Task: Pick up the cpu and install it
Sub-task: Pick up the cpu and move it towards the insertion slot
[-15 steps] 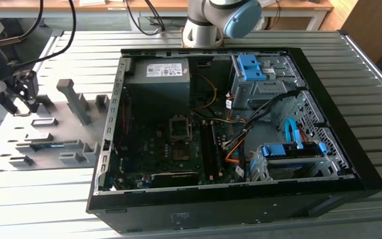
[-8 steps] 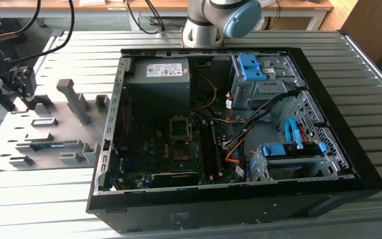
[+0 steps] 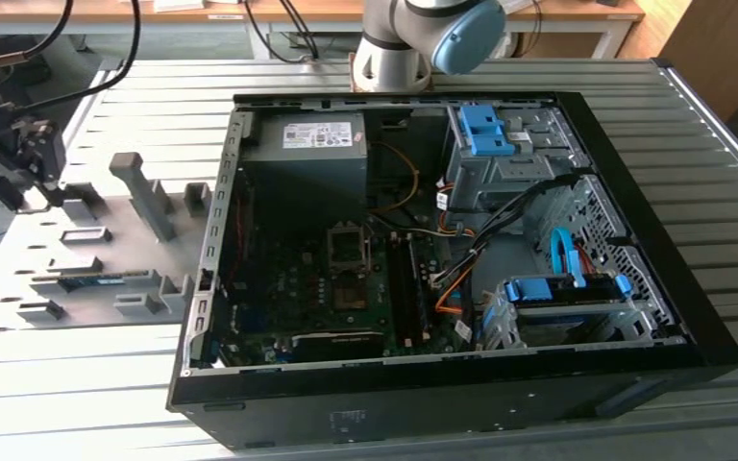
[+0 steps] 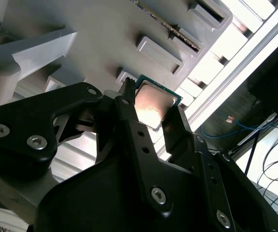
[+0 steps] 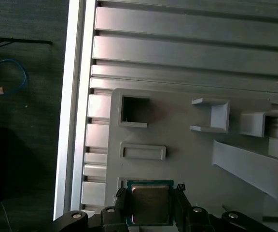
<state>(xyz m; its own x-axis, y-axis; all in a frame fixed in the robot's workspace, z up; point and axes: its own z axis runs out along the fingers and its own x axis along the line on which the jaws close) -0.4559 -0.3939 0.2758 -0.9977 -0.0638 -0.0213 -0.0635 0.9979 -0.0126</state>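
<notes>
- Clenched on the cpu (image 4: 153,104) across two opposite green edges, going by the black fingers (image 4: 129,104) of the gripper (image 4: 149,104) in the second wrist view
- Holds it in the air above the grey tray (image 5: 177,125), lifted clear of its pockets
- Works at the exterior view's left, well apart from the computer case (image 3: 715,336) and its dark socket (image 3: 350,245)
- Probably handles as light, thin and stiff, with a smooth metal face that could slip
- Probably fragile underneath, so best taken by the edges alone and kept flat
- Risks tilting under so narrow a bite; calls for gentle, even pressure
</notes>
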